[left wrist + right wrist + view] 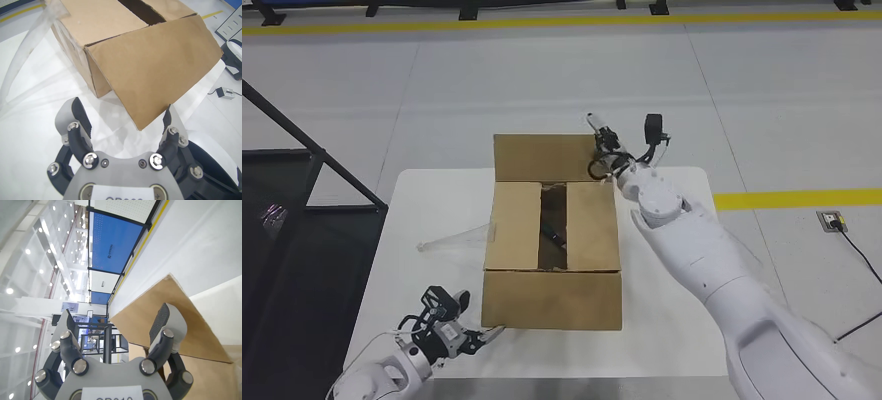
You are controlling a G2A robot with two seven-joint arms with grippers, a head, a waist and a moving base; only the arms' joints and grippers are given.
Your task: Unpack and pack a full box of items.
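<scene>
At the table's [442, 200] middle sat the cardboard box [552, 270], the end flaps out and the two long top flaps lying almost flat with a dark gap [553, 215] between them. A small dark item [554, 237] showed through the gap; I could not tell what it was.

My left gripper [122, 104] hovered wide open at the near table edge, holding nothing, just short of the corner of the near end flap [155, 72], which sloped down and out. My right gripper [115, 308] was also spread wide and empty, at the box's far right corner beside the far end flap [166, 317].

My read: unpacking had barely started, and the long flaps needed opening first. To do it well, I would hook a finger into the gap under one long flap's inner edge and swing it outward slowly, with the other arm bracing the box so it didn't slide.

In the way: the near flap jutted toward my left fingers [81, 113]. Clear plastic film [28, 47] lay loose on the table beside the box, a possible snag.
</scene>
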